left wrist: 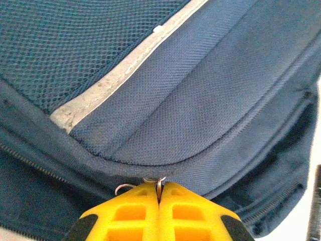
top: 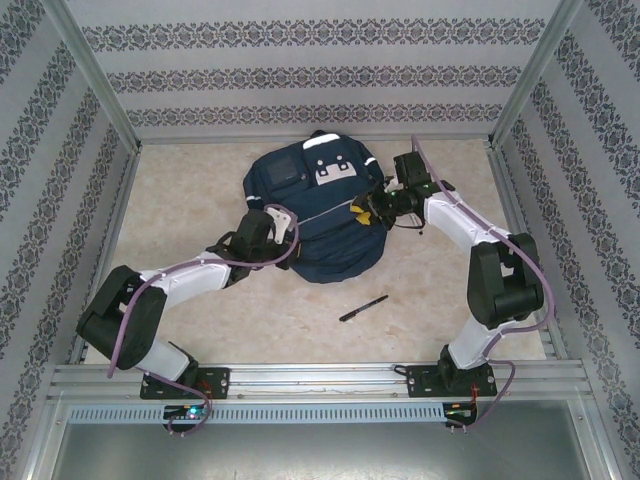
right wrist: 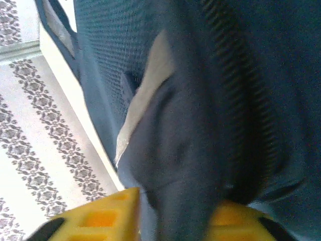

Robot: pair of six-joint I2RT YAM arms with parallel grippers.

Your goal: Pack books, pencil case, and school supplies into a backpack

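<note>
Two grippers engage the soft, limp backpack [top: 315,215] near the far edge of the table [top: 200,320]: left gripper [left wrist: 159,188] clamped on a zip-pull ring [left wrist: 160,179], right gripper [right wrist: 173,201] half-spread astride a fabric fold [right wrist: 175,165]; seams and pulls probably give the firmest hold.

left pincer [left wrist: 159,195]: closed | right pincer [right wrist: 173,203]: jaws apart | both arms bent inward

The backpack [top: 315,215] lies on the table [top: 200,320] toward the back; one pen [top: 363,308] lies before it (slightly right), apart from it.
</note>
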